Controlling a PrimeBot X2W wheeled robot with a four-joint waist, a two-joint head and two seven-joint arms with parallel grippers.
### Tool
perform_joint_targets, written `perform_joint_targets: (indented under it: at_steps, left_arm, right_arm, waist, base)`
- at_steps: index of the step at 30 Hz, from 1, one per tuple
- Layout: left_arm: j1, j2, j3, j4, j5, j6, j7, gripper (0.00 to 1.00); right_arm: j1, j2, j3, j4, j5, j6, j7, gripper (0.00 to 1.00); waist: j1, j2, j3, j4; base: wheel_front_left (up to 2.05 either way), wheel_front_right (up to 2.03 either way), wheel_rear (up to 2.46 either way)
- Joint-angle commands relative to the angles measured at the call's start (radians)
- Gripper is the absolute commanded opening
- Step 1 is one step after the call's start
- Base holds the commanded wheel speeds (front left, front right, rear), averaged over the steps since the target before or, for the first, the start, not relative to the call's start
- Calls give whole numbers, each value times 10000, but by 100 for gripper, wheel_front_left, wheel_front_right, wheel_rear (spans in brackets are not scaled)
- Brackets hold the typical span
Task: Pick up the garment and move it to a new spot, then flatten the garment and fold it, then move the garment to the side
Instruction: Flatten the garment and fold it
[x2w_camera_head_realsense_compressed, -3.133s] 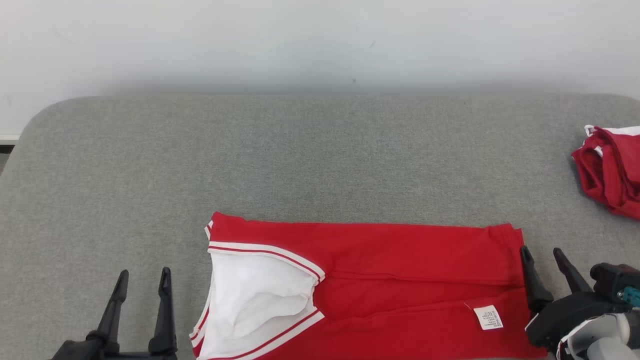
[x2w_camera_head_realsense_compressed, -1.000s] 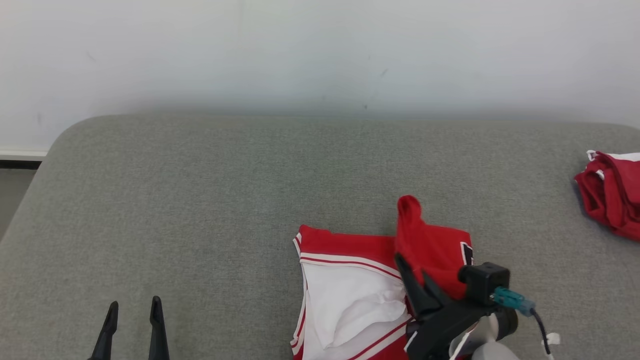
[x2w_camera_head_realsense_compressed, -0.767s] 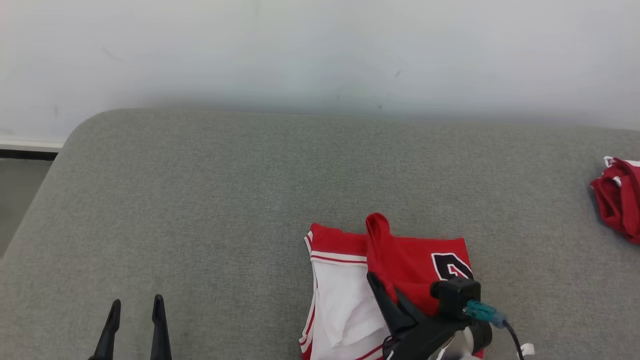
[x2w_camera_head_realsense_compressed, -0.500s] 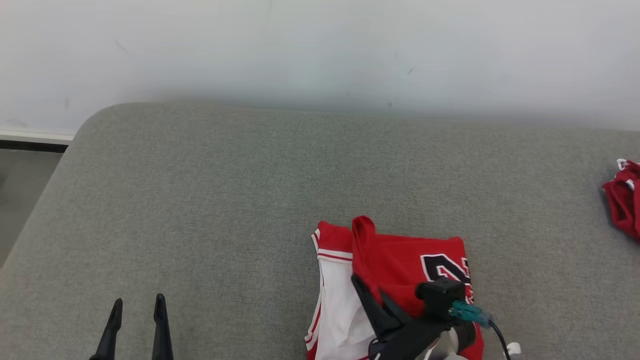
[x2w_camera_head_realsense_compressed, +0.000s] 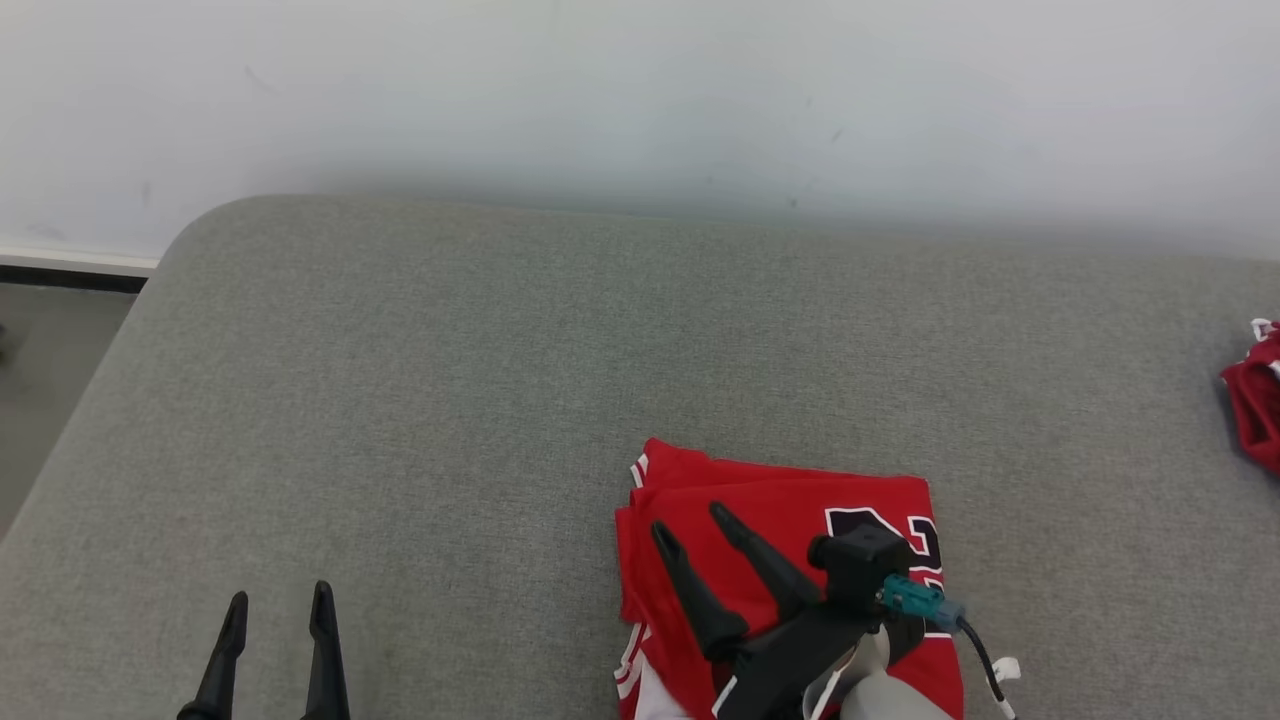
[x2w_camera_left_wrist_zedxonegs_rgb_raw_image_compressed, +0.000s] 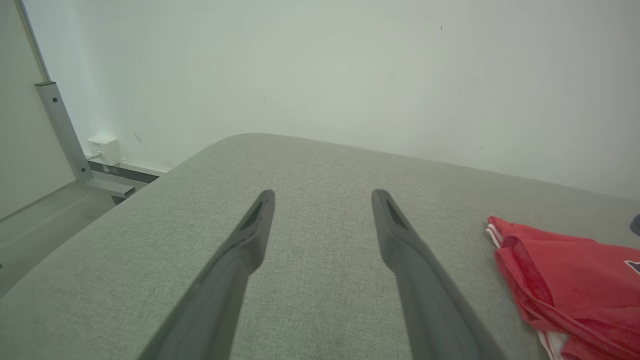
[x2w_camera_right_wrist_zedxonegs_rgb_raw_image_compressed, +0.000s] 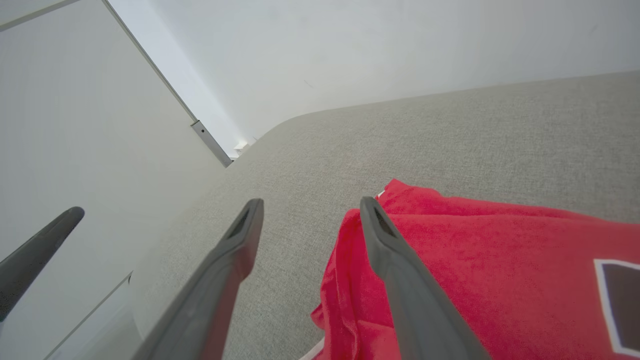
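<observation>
The garment (x2w_camera_head_realsense_compressed: 790, 520) is a red jersey with white trim and a black number, lying folded into a compact rectangle on the grey padded table (x2w_camera_head_realsense_compressed: 450, 380); it also shows in the left wrist view (x2w_camera_left_wrist_zedxonegs_rgb_raw_image_compressed: 565, 270) and the right wrist view (x2w_camera_right_wrist_zedxonegs_rgb_raw_image_compressed: 480, 260). My right gripper (x2w_camera_head_realsense_compressed: 690, 518) hovers over the garment's left part, open, with nothing between its fingers (x2w_camera_right_wrist_zedxonegs_rgb_raw_image_compressed: 385, 235). At the lower left my left gripper (x2w_camera_head_realsense_compressed: 277, 600) stands open over bare table, well left of the garment, empty (x2w_camera_left_wrist_zedxonegs_rgb_raw_image_compressed: 320, 200).
A second red and white garment (x2w_camera_head_realsense_compressed: 1255, 400) lies bunched at the table's right edge. The table's rounded left corner (x2w_camera_head_realsense_compressed: 190, 225) drops to the floor. A white wall (x2w_camera_head_realsense_compressed: 640, 90) runs behind the table.
My right gripper carried the garment's right half over onto the left half, then opened and let go. The white inner side is now mostly covered. The camera shifted left.
</observation>
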Motion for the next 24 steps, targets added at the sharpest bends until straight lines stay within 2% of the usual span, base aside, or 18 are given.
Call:
perform_joint_targets:
  at_steps: [1, 5, 9, 18, 24]
  left_arm:
    - [91, -9, 24, 27, -97, 18, -27, 100]
    - [109, -9, -6, 4, -51, 55, -27, 100]
    - [156, -9, 32, -61, 14, 67, -27, 100]
    - [279, -10, 90, -194, 231, 57, -27, 100]
    - [343, -9, 121, -232, 354, 40, -27, 100]
  right_arm:
    - [-133, -1, -46, -116, -79, -29, -123, 100]
    - [-267, -3, -596, -535, -420, -29, -320, 100]
    - [-105, -138, -1564, -1006, -1057, -29, -413, 100]
    - [1198, -810, -3695, -2319, -2076, -29, -456, 100]
    - [2158, -847, -4742, -3030, -2483, -29, -461, 100]
  waist:
    - [0, -1, -37, -86]
    - [0, -1, -120, -263]
    - [0, -1, -188, -445]
    - [0, -1, -269, -822]
    - [0, -1, -342, -1028]
  base:
    - [0, 0, 0]
    - [0, 0, 0]
    - [0, 0, 0]
    - [0, 0, 0]
    - [0, 0, 0]
